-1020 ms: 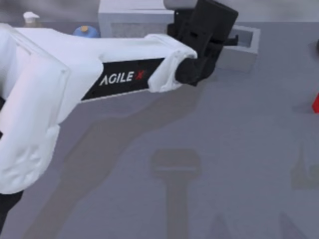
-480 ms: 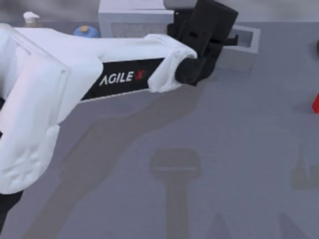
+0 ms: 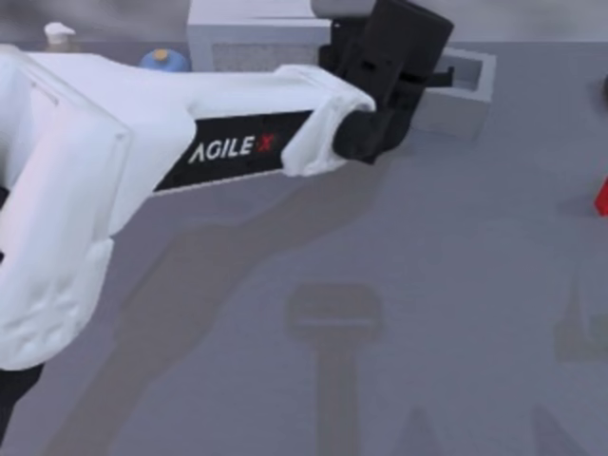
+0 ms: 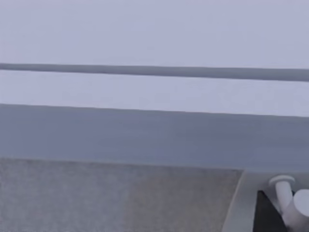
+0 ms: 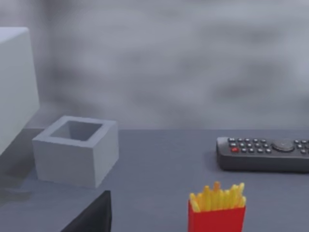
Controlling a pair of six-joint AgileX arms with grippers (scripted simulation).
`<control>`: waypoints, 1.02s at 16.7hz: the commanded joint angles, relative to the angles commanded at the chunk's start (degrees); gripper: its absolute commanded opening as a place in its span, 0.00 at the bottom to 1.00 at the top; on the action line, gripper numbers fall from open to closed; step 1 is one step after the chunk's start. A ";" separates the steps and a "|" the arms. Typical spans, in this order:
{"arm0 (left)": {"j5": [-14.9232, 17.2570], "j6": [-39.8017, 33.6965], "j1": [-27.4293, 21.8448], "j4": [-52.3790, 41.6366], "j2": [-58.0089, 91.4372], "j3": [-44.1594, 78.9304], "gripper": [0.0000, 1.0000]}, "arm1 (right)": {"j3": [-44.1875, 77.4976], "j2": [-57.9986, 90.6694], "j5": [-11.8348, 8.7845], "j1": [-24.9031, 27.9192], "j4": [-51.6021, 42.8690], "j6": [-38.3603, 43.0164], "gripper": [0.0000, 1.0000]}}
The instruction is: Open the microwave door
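Microwave (image 3: 252,33) placement is at the far edge of the table (image 3: 456,285), with its front toward the arms. The microwave door (image 4: 116,198), with its speckled mesh window, fills the near field of the left wrist view, so the left end effector (image 3: 432,71) sits directly against the microwave's front, at the door's right-hand edge beside the small grey cube (image 5: 77,150). This position suits catching the door edge to swing it outward. Whether its fingers are apart or together cannot be told. The door appears slightly ajar. The right arm is not visible from above.
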 joint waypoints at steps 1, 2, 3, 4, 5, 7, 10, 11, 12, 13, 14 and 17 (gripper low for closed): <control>0.00 0.00 0.00 0.00 0.00 0.00 0.00 | 0.00 0.00 0.00 0.00 0.00 0.00 1.00; 0.00 0.00 0.00 0.00 0.00 0.00 0.00 | 0.00 0.00 0.00 0.00 0.00 0.00 1.00; 0.00 0.00 0.00 0.00 0.00 0.00 0.00 | 0.00 0.00 0.00 0.00 0.00 0.00 1.00; 0.00 0.00 0.00 0.00 0.00 0.00 0.00 | 0.00 0.00 0.00 0.00 0.00 0.00 1.00; 0.00 0.00 0.00 0.00 0.00 0.00 0.00 | 0.00 0.00 0.00 0.00 0.00 0.00 1.00; 0.50 -0.30 -0.60 -0.11 0.51 0.04 0.00 | 0.00 0.00 0.00 0.00 0.00 0.00 1.00; 1.45 -1.04 -0.51 -3.74 2.36 3.75 0.00 | 0.00 0.00 0.00 0.00 0.00 0.00 1.00; 2.06 -1.49 -0.42 -6.19 3.53 6.23 0.00 | 0.00 0.00 0.00 0.00 0.00 0.00 1.00; 2.79 -2.03 -0.28 -9.21 4.90 9.31 0.00 | 0.00 0.00 0.00 0.00 0.00 0.00 1.00; 3.63 -2.62 -0.12 -12.78 6.43 12.91 0.00 | 0.00 0.00 0.00 0.00 0.00 0.00 1.00; 4.58 -3.26 0.08 -16.84 8.09 16.92 0.00 | 0.00 0.00 0.00 0.00 0.00 0.00 1.00; 7.98 -5.38 0.84 -31.44 13.44 30.57 0.00 | 0.00 0.00 0.00 0.00 0.00 0.00 1.00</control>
